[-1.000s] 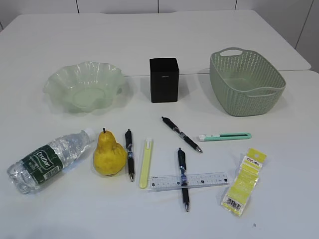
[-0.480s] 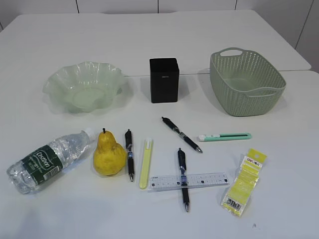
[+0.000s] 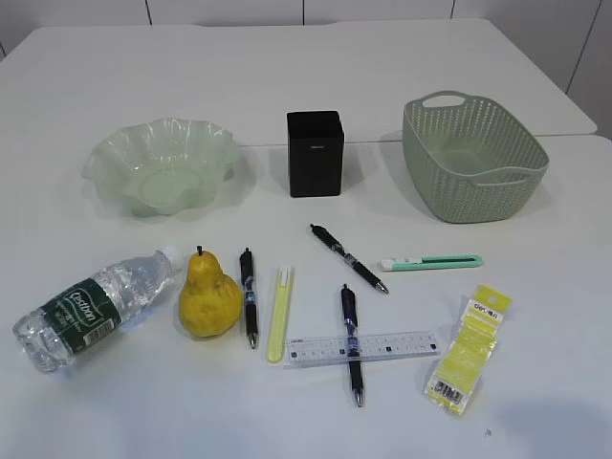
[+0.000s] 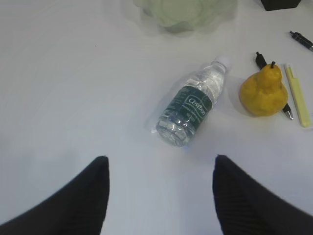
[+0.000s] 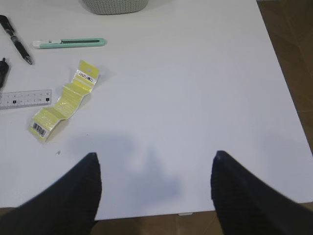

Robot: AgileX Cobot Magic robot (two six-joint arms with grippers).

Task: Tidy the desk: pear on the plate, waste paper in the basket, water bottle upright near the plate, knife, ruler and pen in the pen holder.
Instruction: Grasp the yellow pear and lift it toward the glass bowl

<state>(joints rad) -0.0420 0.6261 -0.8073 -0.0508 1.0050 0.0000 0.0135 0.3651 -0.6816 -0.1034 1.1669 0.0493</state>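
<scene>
white surface point(image 3: 316, 86) holds everything where it lay a second ago, from basket point(image 3: 473, 158), plate point(image 3: 163, 163) and fallen water bottle point(image 3: 91, 306) to pear point(image 3: 210, 296) and waste paper point(image 3: 469, 349), both jaws wide, empty, so tidying hasn't begun.

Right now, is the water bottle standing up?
No, the water bottle lies on its side on the table, its white cap pointing toward the pear.
</scene>
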